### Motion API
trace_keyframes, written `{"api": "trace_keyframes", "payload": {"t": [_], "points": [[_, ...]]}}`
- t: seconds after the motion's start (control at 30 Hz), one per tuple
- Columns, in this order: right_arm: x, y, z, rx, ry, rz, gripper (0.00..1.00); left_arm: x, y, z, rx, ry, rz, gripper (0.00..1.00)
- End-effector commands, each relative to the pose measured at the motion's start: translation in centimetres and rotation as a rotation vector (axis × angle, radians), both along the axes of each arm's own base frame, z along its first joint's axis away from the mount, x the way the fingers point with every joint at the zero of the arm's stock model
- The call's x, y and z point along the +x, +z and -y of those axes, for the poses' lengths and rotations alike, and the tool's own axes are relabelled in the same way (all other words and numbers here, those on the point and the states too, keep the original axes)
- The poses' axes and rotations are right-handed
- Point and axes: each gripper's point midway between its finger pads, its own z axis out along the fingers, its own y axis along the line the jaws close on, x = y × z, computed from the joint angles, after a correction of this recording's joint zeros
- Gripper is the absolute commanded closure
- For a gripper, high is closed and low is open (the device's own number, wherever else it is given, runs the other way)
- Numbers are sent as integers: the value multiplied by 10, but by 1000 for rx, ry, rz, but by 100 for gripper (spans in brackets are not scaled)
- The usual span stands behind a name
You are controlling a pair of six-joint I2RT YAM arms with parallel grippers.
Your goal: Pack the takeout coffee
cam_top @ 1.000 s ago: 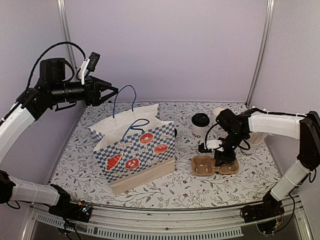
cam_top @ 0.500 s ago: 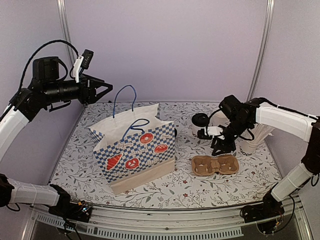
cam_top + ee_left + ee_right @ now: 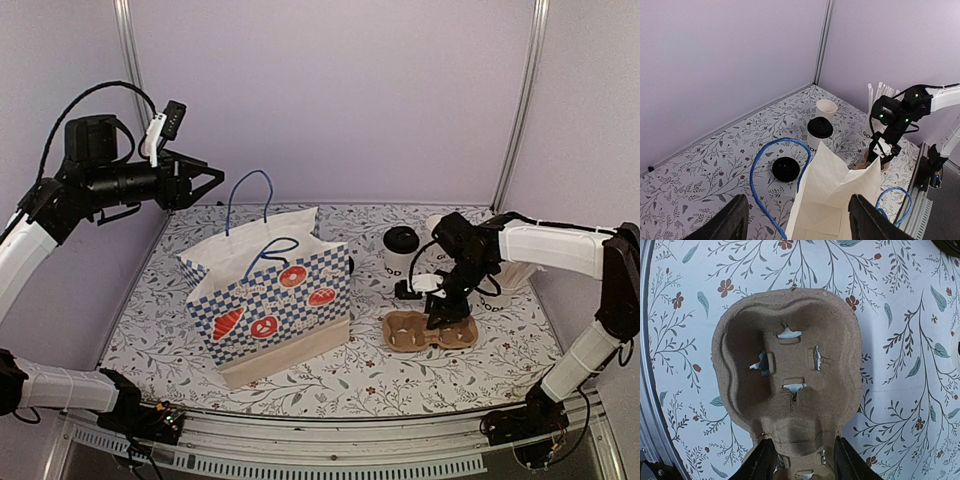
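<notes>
The takeout coffee [image 3: 400, 252], a white cup with a black lid, stands behind the brown pulp cup carrier [image 3: 405, 333]; it also shows in the left wrist view [image 3: 819, 131]. My right gripper [image 3: 443, 312] is down on the carrier's middle. In the right wrist view its fingers [image 3: 805, 460] press both sides of the central ridge of the carrier [image 3: 790, 365], which lies flat on the table. My left gripper [image 3: 215, 182] hangs open and empty, high above the checkered paper bag [image 3: 270, 300], far from the coffee. In its own view the left gripper [image 3: 797, 220] looks down into the bag.
A lidless white cup [image 3: 436, 226] stands just behind the coffee. A cup of white sticks [image 3: 515, 272] is to the right. A loose black lid [image 3: 785, 169] lies behind the open bag [image 3: 840, 190]. The back blue bag handle stands upright; the front one is folded over.
My right gripper was down at the carrier, rose toward the coffee without it, and has come back down onto the carrier's middle. My left arm rose slightly, then held still.
</notes>
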Motion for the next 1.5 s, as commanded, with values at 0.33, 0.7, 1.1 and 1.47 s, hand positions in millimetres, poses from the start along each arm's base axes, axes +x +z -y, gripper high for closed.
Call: {"api": "trace_keyframes", "payload": {"t": [0.33,0.7,1.1,1.47], "points": [[-13,-27,6,-54,74,-31,57,6,-11,-2,20,8,-11,29],[-10,-34,2,-62,68,-7,53,9,-20,0,24,0,-31,29],[-15,-37,-4,-71,60,-21,58,6,-22,-2,18,3,-34,29],[-13,31,-24,47,26,13,64,6,-10,-1,-15,1,-19,29]]}}
